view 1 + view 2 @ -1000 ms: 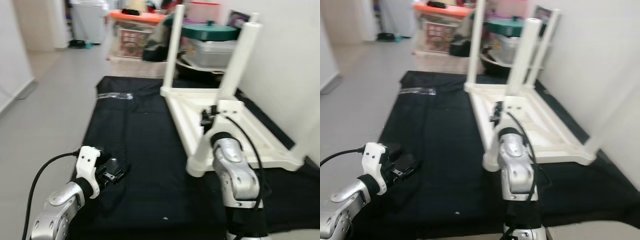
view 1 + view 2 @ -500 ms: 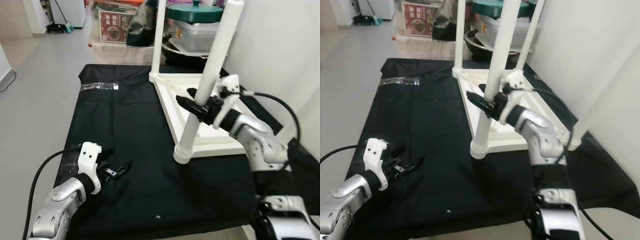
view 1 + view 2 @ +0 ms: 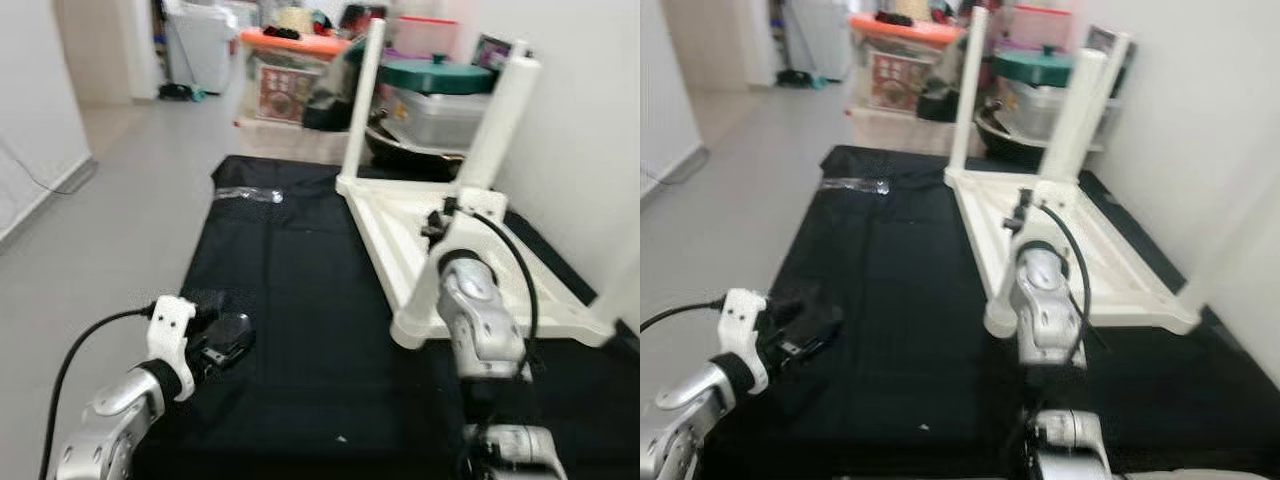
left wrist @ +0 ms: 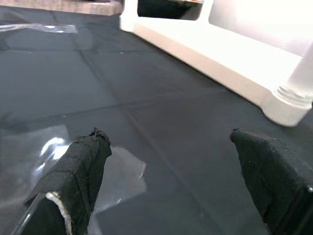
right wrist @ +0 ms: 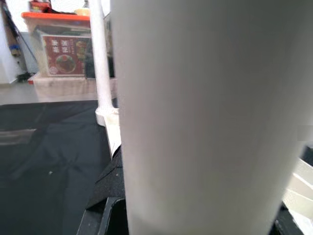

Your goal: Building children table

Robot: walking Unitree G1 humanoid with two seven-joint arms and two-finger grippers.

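A white children's table (image 3: 480,262) lies upside down on a black cloth (image 3: 300,270), its legs pointing up. My right gripper (image 3: 450,215) is shut on the near leg (image 3: 495,120), below its middle. That leg (image 5: 205,112) is pressed close between the black fingers (image 5: 105,205) in the right wrist view. A second leg (image 3: 362,100) stands at the far corner. My left gripper (image 3: 232,335) hovers low over the cloth at the near left, open and holding nothing (image 4: 168,142). A clear plastic sheet (image 4: 117,171) lies under it.
A clear plastic bag (image 3: 245,193) lies at the cloth's far left. Behind the cloth stand an orange-lidded box (image 3: 290,70) and a green-lidded container (image 3: 440,85). A white wall (image 3: 590,150) runs close on the right. Grey floor (image 3: 110,200) lies to the left.
The head view has swung and risen since half a second ago. My right gripper stays on the near leg, its arm now upright below it. The left gripper stays low over the cloth.
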